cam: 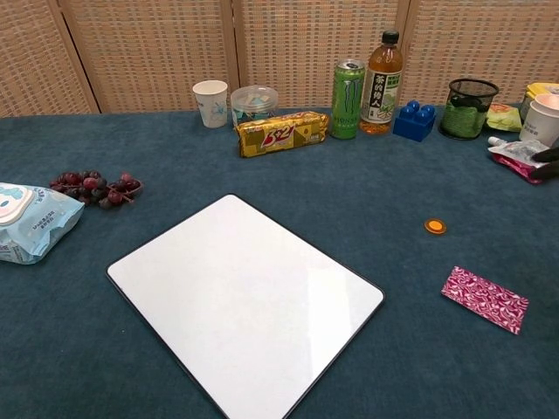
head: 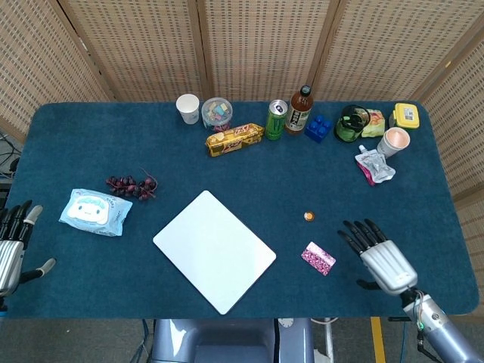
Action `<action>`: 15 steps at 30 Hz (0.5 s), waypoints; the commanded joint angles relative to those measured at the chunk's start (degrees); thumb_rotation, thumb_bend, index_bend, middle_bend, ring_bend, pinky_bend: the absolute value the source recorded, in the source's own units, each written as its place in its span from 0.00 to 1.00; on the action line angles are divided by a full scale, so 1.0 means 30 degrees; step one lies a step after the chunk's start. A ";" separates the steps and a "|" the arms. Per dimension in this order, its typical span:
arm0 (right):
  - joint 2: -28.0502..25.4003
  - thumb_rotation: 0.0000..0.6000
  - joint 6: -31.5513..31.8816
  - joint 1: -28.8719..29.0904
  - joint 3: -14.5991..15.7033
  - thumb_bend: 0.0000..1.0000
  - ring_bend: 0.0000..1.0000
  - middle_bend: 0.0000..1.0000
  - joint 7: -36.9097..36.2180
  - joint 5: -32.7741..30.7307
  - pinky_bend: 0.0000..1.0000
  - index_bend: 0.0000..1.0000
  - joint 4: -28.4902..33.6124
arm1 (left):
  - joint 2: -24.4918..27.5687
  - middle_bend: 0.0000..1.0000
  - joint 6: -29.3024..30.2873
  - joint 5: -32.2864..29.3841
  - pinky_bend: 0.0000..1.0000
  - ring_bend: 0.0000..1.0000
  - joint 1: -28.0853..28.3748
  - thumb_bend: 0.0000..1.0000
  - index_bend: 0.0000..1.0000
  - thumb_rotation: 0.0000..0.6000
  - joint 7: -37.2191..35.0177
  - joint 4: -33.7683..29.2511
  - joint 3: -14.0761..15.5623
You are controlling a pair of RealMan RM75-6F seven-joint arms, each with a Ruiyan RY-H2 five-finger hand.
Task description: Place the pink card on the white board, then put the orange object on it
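The pink patterned card (head: 318, 259) (cam: 485, 299) lies flat on the blue cloth, right of the white board (head: 214, 250) (cam: 244, 304). A small orange disc (head: 308, 217) (cam: 435, 227) sits a little beyond the card. My right hand (head: 378, 257) hovers just right of the card with its fingers spread, holding nothing; only dark fingertips (cam: 549, 157) show at the chest view's right edge. My left hand (head: 13, 246) stays at the table's left front edge, fingers apart and empty.
Along the far edge stand a paper cup (head: 187, 108), a snack tub (head: 217, 113), a biscuit pack (head: 234, 139), a green can (head: 277, 119), a tea bottle (head: 299, 110), a blue block (head: 318, 127) and a mesh cup (head: 352, 123). Grapes (head: 131, 184) and a wipes pack (head: 95, 212) lie left.
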State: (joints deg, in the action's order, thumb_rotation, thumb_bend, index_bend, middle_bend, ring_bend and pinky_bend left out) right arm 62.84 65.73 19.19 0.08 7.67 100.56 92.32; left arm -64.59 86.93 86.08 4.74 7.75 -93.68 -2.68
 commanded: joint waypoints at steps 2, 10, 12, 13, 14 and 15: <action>0.0263 1.00 -0.3390 0.2729 -0.0310 0.00 0.00 0.00 0.0895 0.0808 0.00 0.06 -0.0721 | -0.0041 0.00 -0.0127 -0.0206 0.00 0.00 0.0027 0.00 0.00 1.00 0.0063 -0.0011 -0.0061; 0.1480 1.00 -0.6709 0.4573 -0.0470 0.00 0.00 0.00 0.2144 -0.0659 0.00 0.11 -0.1342 | -0.0189 0.00 -0.0952 -0.0992 0.00 0.00 0.0365 0.00 0.00 1.00 0.0441 0.0060 -0.0269; 0.1820 1.00 -0.7070 0.4792 -0.0483 0.00 0.00 0.00 0.2465 -0.0983 0.00 0.11 -0.1467 | -0.0180 0.00 -0.1027 -0.1084 0.00 0.00 0.0395 0.00 0.00 1.00 0.0460 0.0050 -0.0292; 0.1925 1.00 -0.7173 0.4857 -0.0479 0.00 0.00 0.00 0.2602 -0.1075 0.00 0.12 -0.1521 | -0.0181 0.00 -0.1056 -0.1106 0.00 0.00 0.0408 0.00 0.00 1.00 0.0465 0.0049 -0.0295; 0.2110 1.00 -0.7352 0.4962 -0.0472 0.00 0.00 0.00 0.2864 -0.1206 0.00 0.12 -0.1630 | -0.0180 0.00 -0.1094 -0.1140 0.00 0.00 0.0425 0.00 0.00 1.00 0.0478 0.0049 -0.0301; 0.2233 1.00 -0.7464 0.5024 -0.0469 0.00 0.00 0.00 0.3046 -0.1305 0.00 0.13 -0.1708 | -0.0180 0.00 -0.1133 -0.1161 0.00 0.00 0.0442 0.00 0.00 1.00 0.0488 0.0051 -0.0302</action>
State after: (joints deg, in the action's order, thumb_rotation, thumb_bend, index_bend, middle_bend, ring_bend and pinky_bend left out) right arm 68.94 43.93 33.84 -1.29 16.12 97.15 87.63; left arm -65.13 83.57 82.63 6.03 9.20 -93.53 -3.58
